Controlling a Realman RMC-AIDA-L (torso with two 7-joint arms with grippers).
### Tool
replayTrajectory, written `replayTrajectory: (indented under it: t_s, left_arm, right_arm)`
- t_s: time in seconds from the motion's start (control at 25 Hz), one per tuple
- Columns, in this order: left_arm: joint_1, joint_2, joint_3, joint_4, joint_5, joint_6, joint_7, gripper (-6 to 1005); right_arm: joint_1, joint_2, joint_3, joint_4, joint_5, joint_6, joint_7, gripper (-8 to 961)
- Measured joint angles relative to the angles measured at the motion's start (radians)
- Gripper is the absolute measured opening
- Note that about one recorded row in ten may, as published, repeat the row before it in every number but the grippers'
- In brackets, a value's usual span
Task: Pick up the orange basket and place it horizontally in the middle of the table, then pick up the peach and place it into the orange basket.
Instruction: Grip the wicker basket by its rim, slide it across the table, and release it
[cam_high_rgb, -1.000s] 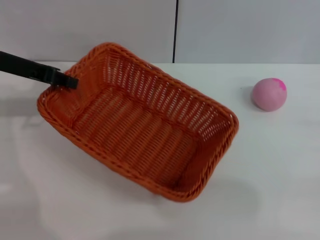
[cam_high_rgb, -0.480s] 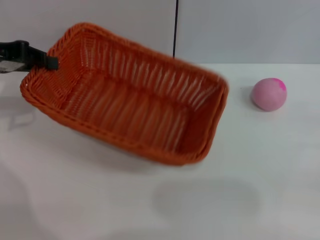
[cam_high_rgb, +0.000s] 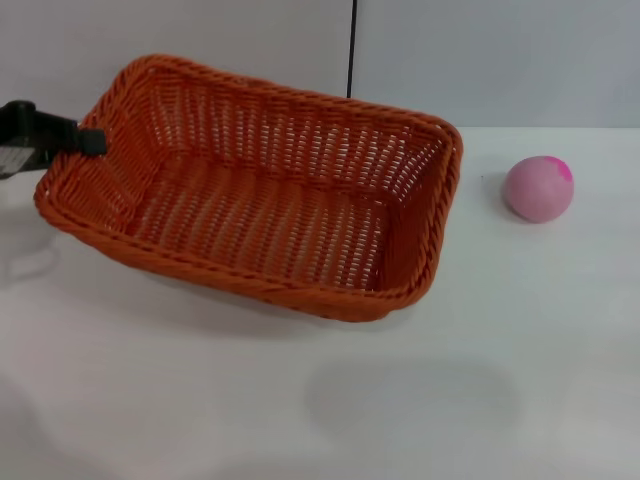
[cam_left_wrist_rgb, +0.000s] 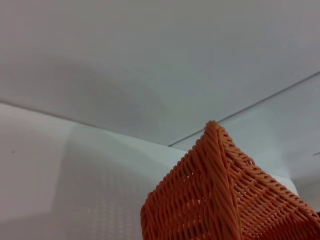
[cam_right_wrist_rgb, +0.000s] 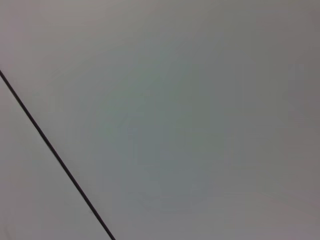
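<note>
**Inspector:** State what your left gripper (cam_high_rgb: 92, 142) is doing.

**Robot:** My fingers are clamped on the braided rim at the left end of the orange basket (cam_high_rgb: 260, 190). I am gripping at that short end so that I can swing the long side round. The basket is hanging tilted, with the gripped end raised and a shadow lying apart from it on the tabletop (cam_high_rgb: 500, 400), so I judge it is clear of the surface or barely touching.

**Inspector:** Where is it lying?

**Robot:** It is sitting left of centre, toward the far edge, nearly crosswise but not yet set down.

**Inspector:** And the peach (cam_high_rgb: 538, 187)?

**Robot:** It is resting near the far right, well apart from the basket and awaiting its turn. My right gripper is not showing anywhere.
</note>
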Motion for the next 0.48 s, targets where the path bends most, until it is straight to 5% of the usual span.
replayTrajectory:
  t_s: [0.12,0.48]
  left_arm:
    - [0.091,-0.014,-0.003,-0.026,-0.07,-0.016,-0.006,173]
    - [0.183,-0.045,-0.004,-0.024,-0.131,-0.033,-0.005,173]
  right_arm:
    - [0.003,0.0,-0.002,0.0,0.0,0.006,0.0,524]
    - [0.018,-0.003,-0.001,0.0,0.0,0.041,0.0,516]
